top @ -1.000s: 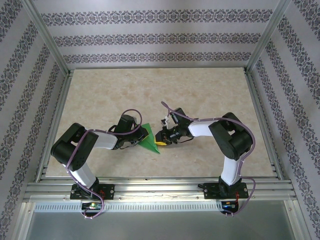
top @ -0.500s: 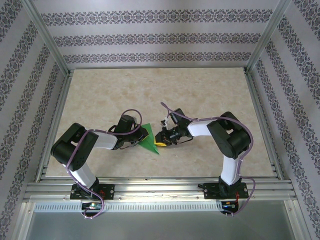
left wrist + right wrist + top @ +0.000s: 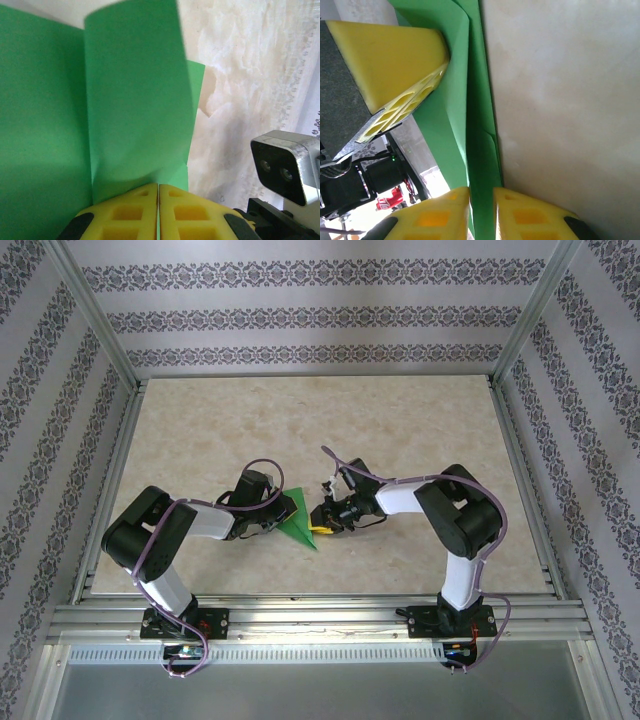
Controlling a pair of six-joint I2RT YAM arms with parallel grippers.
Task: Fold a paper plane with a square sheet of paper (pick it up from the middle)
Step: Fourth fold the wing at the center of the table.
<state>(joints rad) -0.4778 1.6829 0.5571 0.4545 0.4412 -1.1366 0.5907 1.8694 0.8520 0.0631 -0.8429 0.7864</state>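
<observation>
Left gripper (image 3: 158,189) is pinched tight on the green paper (image 3: 135,100), which stands just past its tips. Right gripper (image 3: 481,195) sits nearly closed round the fold; I cannot tell if it squeezes. Press that crease slowly.

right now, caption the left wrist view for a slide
Left gripper shut on the folded green paper, marble tabletop beyond

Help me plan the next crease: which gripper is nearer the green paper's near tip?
Right. The right gripper holds the green paper beside that tip; the left gripper clamps its left edge.
</observation>
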